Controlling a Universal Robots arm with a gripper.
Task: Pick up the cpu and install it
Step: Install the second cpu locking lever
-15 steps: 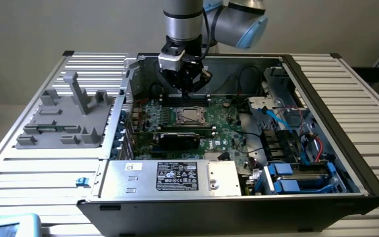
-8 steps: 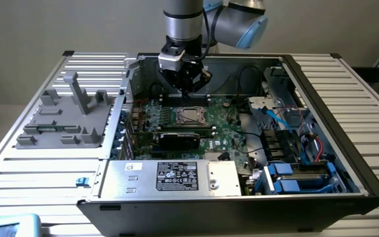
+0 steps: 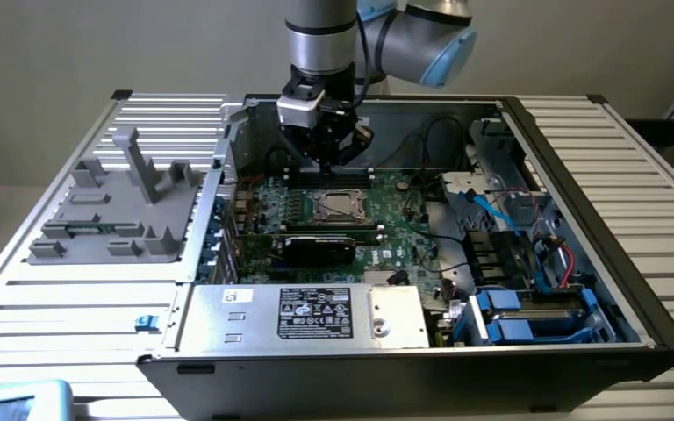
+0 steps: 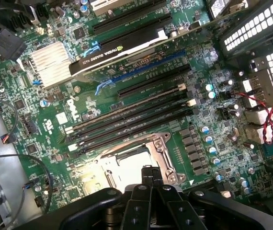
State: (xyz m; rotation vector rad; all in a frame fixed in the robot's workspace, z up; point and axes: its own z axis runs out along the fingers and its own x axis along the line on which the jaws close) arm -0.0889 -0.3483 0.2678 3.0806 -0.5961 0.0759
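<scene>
The gripper (image 3: pixel 327 163) hangs inside the open computer case (image 3: pixel 571 167), its fingers pressed together with nothing between them, tips poised just above the far edge of the processor socket (image 3: pixel 340 205). In the wrist view the closed fingertips (image 4: pixel 148 172) meet in a narrow point directly over the socket's metal frame (image 4: pixel 161 143), close to it but whether they touch it cannot be told. The cpu (image 3: pixel 339 206) lies flat in that socket, just below and slightly in front of the gripper, its pale metal top (image 4: pixel 129 167) bright under the light and ringed by the silver retention bracket. Immediately beyond the fingertips in the wrist view run the black memory slots (image 4: pixel 131 117), and farther out from them sits the black graphics card (image 4: pixel 119 50) with its white lettering. In the exterior view the graphics card (image 3: pixel 319 246) lies on the near side of the socket from the gripper, and well nearer still is the silver power supply box (image 3: pixel 302 313) with its label. Off to the exterior view's left of the gripper, outside the case, a grey moulded fixture (image 3: pixel 120 215) rests on the slatted table (image 3: pixel 68 303).
</scene>
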